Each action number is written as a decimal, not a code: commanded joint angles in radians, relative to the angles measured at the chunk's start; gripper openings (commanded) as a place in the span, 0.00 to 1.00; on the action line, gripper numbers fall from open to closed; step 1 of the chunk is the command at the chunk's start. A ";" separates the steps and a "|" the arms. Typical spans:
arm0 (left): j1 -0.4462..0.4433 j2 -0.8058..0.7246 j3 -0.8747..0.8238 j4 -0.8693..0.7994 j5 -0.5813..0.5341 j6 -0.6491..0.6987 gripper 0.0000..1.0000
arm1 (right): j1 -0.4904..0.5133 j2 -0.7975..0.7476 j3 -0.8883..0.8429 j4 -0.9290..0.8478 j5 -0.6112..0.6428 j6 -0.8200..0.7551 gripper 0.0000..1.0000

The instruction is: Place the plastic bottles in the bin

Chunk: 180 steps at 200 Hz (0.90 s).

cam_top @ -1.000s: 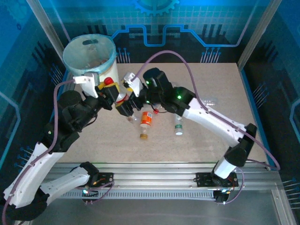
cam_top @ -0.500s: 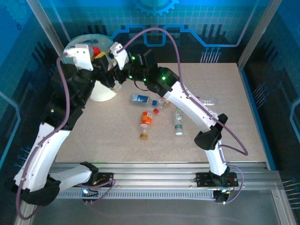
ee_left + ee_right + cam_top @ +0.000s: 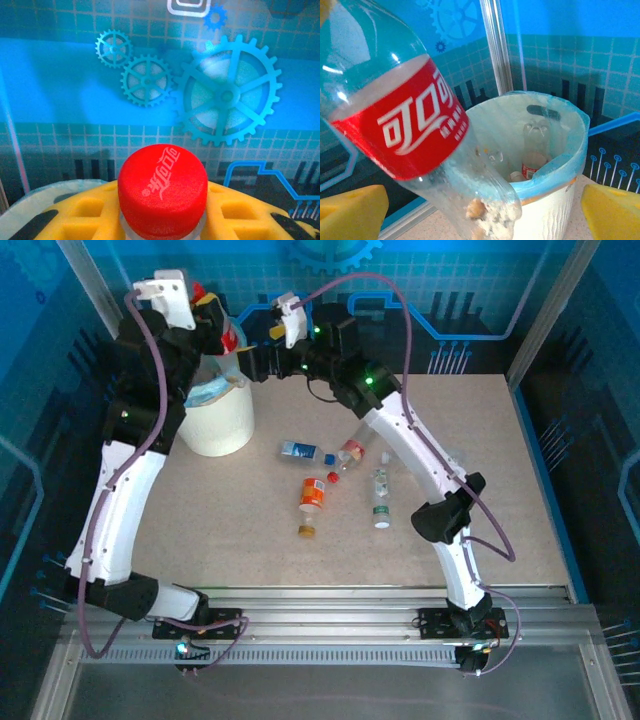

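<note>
Up at the 10 o'clock corner of the table (image 3: 500,540), the left gripper (image 3: 212,308) hangs high. Its yellow pads pinch the neck of the red-labelled bottle (image 3: 231,337) just under the red cap (image 3: 162,187). The bottle slants down over the rim of the bin (image 3: 225,425).

The bin stands tight in that corner, with the blue back wall (image 3: 420,280) and a metal corner post (image 3: 95,290) close behind it, so room is scant there. The right gripper (image 3: 256,360) hovers at the bin's 2 o'clock side, just beside the bottle, pads spread wide and gripping nothing. From the right wrist, a few bottles lie inside the bin.

Mid-table there is a loose cluster:
- a blue-labelled bottle (image 3: 299,450)
- a clear red-capped bottle (image 3: 347,453)
- an orange bottle (image 3: 312,494)
- a green-labelled bottle (image 3: 381,498)

All four lie on their sides. Another clear bottle (image 3: 447,455) lies at 3 o'clock of them, near the right arm, which spans from 5 o'clock across to the bin. There is bare table at 7 o'clock and along the 3 o'clock edge.
</note>
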 commanded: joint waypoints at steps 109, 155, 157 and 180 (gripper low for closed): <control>0.330 0.394 0.322 -0.043 0.159 -0.076 0.00 | 0.031 0.057 0.013 -0.027 -0.193 -0.120 1.00; 0.360 0.501 0.289 -0.038 0.337 -0.120 0.00 | 0.036 0.068 0.013 -0.059 -0.184 -0.122 1.00; 0.360 0.504 0.287 -0.037 0.347 -0.121 0.00 | 0.036 0.069 0.013 -0.061 -0.184 -0.124 1.00; 0.360 0.524 0.246 -0.020 0.444 -0.135 0.00 | 0.039 0.073 0.012 -0.082 -0.181 -0.128 1.00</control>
